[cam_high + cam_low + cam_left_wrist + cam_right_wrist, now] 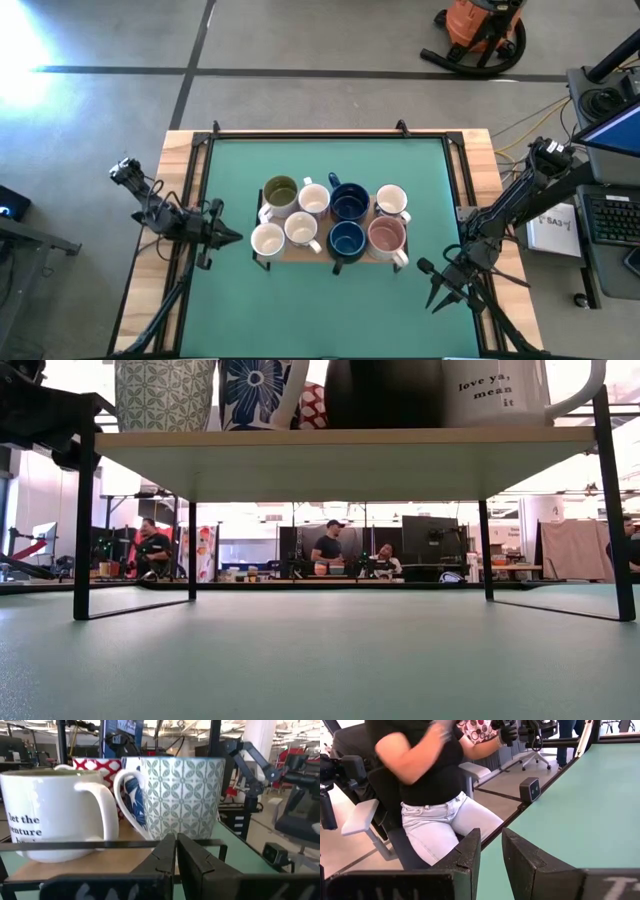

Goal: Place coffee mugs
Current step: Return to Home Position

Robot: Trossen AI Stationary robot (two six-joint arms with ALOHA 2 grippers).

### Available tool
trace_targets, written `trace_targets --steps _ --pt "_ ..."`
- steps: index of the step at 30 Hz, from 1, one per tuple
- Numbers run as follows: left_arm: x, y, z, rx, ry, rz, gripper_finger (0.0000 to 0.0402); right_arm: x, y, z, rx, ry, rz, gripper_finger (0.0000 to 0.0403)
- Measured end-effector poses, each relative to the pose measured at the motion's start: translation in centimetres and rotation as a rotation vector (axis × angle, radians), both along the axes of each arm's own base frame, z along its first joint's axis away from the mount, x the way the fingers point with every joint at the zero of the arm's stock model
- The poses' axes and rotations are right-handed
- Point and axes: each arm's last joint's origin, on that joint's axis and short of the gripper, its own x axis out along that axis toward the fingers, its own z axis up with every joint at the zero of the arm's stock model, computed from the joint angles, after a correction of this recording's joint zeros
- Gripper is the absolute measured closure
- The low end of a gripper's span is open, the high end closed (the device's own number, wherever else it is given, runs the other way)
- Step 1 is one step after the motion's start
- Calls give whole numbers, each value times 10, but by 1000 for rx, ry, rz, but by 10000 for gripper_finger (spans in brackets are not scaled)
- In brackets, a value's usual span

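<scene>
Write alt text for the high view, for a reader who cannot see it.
Eight coffee mugs stand in two rows of four on a small wooden shelf in the middle of a green table. The left hand is near the table's left edge and the right hand near its right edge, both apart from the mugs.

Green-patterned white ceramic mug (pixel 185 795): glossy glaze, smooth. Pale wooden shelf board (pixel 330 460): matt. Thin black metal shelf legs (pixel 84 530). Teal table mat (pixel 240 170): matt, finely textured.
</scene>
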Motion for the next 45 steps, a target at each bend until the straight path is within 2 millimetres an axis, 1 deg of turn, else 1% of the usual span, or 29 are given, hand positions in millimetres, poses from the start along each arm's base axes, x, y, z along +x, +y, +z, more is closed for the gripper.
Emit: trace_targets --steps 28,33,38,42,44,45 --pt "0 0 2 0 1 -1 402 0 0 0 0 0 0 335" --pt "0 0 2 0 1 -2 401 -1 -2 4 21 -16 0 335" --pt "0 0 2 0 1 -2 402 -6 -8 8 80 -22 -4 335" --pt "0 0 2 0 1 -2 402 -14 -18 1 146 7 -8 335" --pt "0 0 2 0 1 -2 402 -18 -23 -3 122 -23 -8 335" --pt "0 0 2 -1 1 -2 402 -18 -24 -2 83 -82 -11 335"
